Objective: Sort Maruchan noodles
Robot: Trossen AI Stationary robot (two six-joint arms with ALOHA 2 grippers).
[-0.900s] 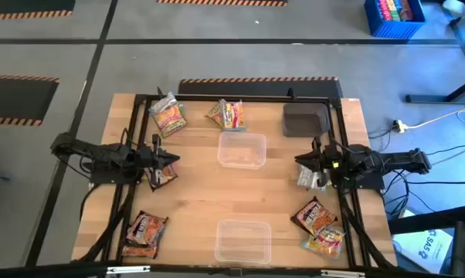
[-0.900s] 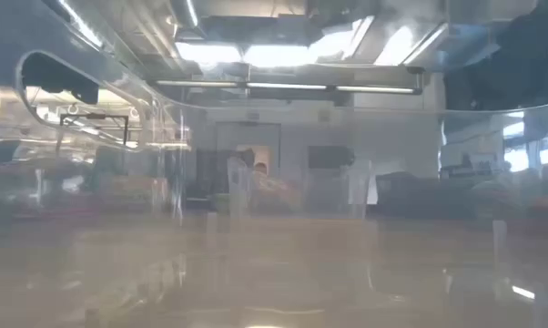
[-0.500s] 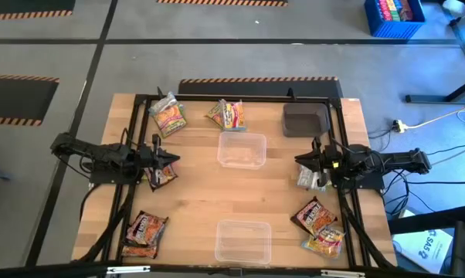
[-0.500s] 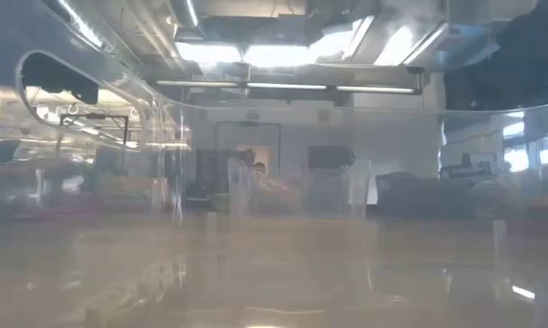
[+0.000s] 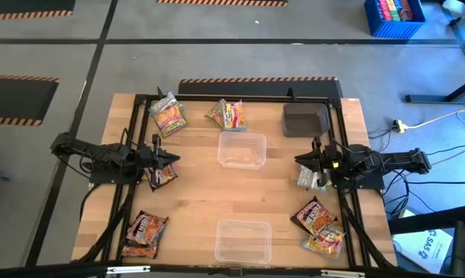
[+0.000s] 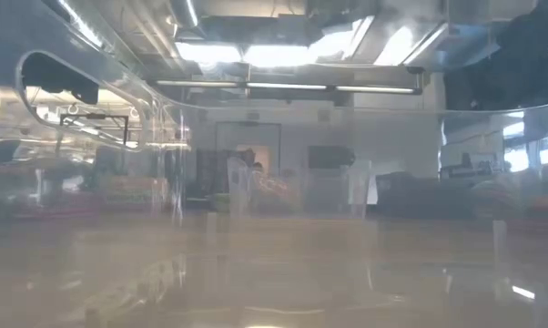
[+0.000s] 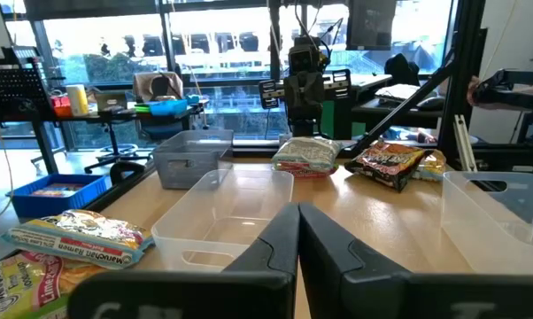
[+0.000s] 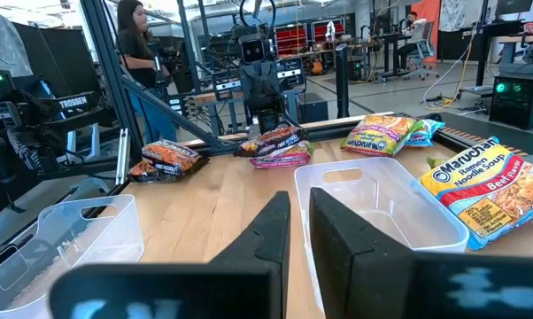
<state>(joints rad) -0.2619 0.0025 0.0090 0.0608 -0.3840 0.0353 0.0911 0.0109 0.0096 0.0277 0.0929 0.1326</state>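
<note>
Nothing is changing: left gripper (image 5: 173, 159) and right gripper (image 5: 298, 160) are staying clenched, empty; noodle packets (image 5: 168, 117) are awaiting sorting.

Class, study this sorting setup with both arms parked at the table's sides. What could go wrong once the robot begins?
Two risks. The packets by the right edge overlap, so a grab may lift two kinds together. The packet under the left gripper lies partly hidden, so a blind descent might crush it. Both clear tubs look light and could slide if bumped.
</note>
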